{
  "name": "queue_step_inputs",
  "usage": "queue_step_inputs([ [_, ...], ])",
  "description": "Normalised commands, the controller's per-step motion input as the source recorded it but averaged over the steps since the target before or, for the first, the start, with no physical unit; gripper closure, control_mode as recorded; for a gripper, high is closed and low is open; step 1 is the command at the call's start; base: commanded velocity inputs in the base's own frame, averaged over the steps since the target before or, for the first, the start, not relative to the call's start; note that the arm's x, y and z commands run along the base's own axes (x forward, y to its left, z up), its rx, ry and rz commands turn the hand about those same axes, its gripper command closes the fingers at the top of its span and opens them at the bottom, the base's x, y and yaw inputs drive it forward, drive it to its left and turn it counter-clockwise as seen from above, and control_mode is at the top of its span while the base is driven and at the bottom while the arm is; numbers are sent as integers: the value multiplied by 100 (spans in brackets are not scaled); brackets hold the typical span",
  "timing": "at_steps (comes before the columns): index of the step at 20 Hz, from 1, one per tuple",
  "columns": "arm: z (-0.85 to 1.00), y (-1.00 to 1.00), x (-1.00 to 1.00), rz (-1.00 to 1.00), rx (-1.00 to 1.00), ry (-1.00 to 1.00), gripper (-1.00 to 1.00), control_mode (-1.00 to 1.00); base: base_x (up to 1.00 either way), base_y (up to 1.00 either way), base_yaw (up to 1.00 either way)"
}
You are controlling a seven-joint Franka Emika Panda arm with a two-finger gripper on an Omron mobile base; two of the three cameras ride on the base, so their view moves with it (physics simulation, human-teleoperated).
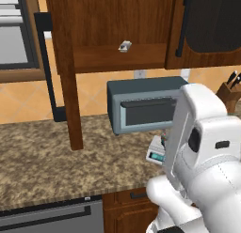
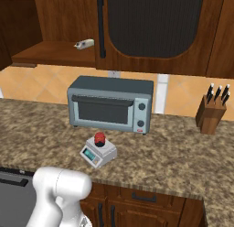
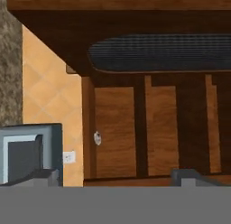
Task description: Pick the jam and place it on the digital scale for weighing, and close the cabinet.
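The cabinet (image 2: 155, 29) is the biggest thing I have left to deal with: its left door (image 1: 63, 67) stands swung out edge-on toward me over the desk (image 1: 42, 157), leaving the shelf (image 2: 55, 52) bare to view. I judge the door stiff and fairly heavy on its hinges, best pushed flat on its wooden face or hooked by the black bar handle (image 1: 47, 67); the varnished wood could let me slide.

Below sits the toaster oven (image 2: 109, 105), and just in front of it the digital scale (image 2: 98, 153). The jam (image 2: 99, 139) already rests upright on the scale's top plate, a light, hard little jar with a smooth lid, best taken across the lid if it ever needs moving.

My fingers (image 3: 43, 175) are spread wide and hold nothing, aimed up at the cabinet's woodwork.
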Motion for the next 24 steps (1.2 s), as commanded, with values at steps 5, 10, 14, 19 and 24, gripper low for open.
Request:
queue_step_inputs([
  [5,-100,94,14,-5,0,-22,-100,-100,0,0,0],
  [10,-65,82,-19,-4,-6,-36,-100,-100,0,0,0],
  [14,-34,95,-8,-8,-2,-26,-100,-100,0,0,0],
  [19,-49,79,68,-12,1,-11,-100,-100,0,0,0],
  [24,-63,36,100,-6,0,-11,-100,-100,0,0,0],
])
